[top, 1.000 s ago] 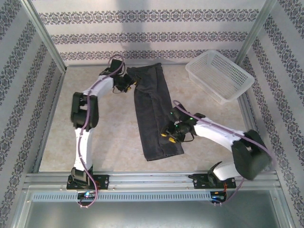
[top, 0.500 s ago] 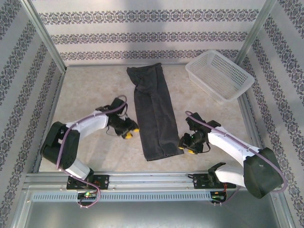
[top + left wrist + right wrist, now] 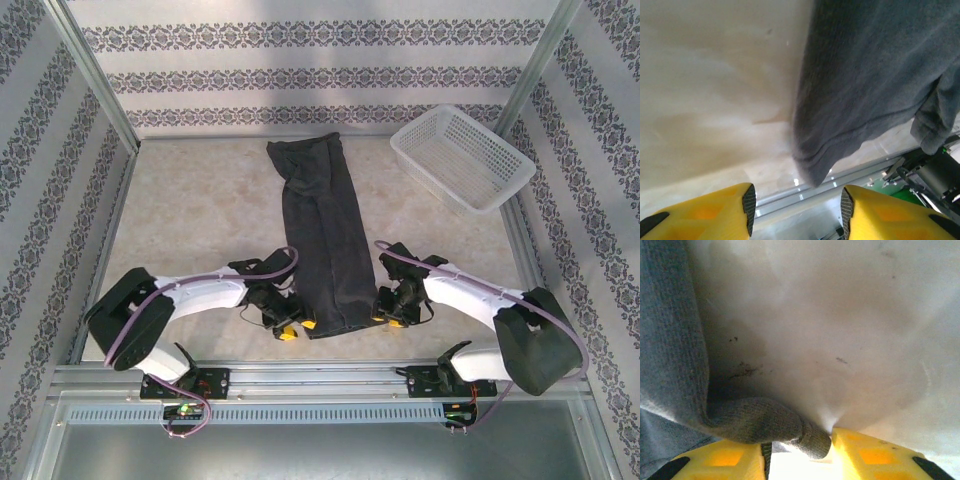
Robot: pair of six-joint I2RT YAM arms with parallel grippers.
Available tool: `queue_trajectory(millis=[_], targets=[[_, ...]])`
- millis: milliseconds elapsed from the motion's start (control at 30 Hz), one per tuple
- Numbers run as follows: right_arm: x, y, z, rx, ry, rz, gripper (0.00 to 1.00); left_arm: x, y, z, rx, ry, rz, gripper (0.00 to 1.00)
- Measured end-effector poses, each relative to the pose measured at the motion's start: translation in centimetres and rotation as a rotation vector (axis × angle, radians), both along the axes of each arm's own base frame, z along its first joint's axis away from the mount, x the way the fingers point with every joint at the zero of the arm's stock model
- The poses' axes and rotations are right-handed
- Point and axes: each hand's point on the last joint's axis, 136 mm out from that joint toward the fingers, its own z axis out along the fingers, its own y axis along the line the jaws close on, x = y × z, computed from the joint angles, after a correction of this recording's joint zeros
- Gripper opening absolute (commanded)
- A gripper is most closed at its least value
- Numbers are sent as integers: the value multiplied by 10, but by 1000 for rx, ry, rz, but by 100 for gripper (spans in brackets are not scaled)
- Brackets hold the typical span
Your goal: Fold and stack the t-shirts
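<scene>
Left claw [image 3: 797, 210] spread, the t-shirt [image 3: 865, 75] hem corner just beyond its gap, unpinched; right claw [image 3: 799, 446] spread too, a rolled hem edge lying between its fingers; the t-shirt runs as a long dark strip down the frame's centre on the tabletop [image 3: 200, 220]; white basket [image 3: 460, 160] upper right.

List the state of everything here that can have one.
t-shirt: folded lengthwise into a long strip, lying flat on the table.
basket: upright, nothing seen inside.
left pincer: open, low at the strip's near left corner, cloth not between its fingers.
right pincer: open, low at the near right corner, a fold of the hem between its fingers.
</scene>
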Motion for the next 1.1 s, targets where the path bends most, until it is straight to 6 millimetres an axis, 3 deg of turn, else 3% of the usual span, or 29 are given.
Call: queue_trajectory(millis=[100,167,267,333,433,633,767,1000,1100], targets=[[-1,-1,0,-12,8,1,27,5,-17,-4,-8,-1,-3,39],[0,0,0,-9,4,7,20,8,-28,-7,-17,-5,-8,29],[3,7,1,10,-14,22,4,11,-30,-11,-5,-15,-1,10],[2,10,2,23,-20,27,0,13,-28,-13,10,-28,3,0],[-2,15,4,35,-21,45,0,9,-18,-12,19,-55,10,0],[-24,33,11,115,50,84,0,-22,18,-14,13,-43,61,0],[-36,46,18,186,117,81,0,-36,30,-13,-18,-26,113,0],[-39,57,31,235,170,43,0,-30,27,-3,-63,-42,181,0],[-31,62,43,242,157,26,0,-17,26,14,-66,-98,206,0]])
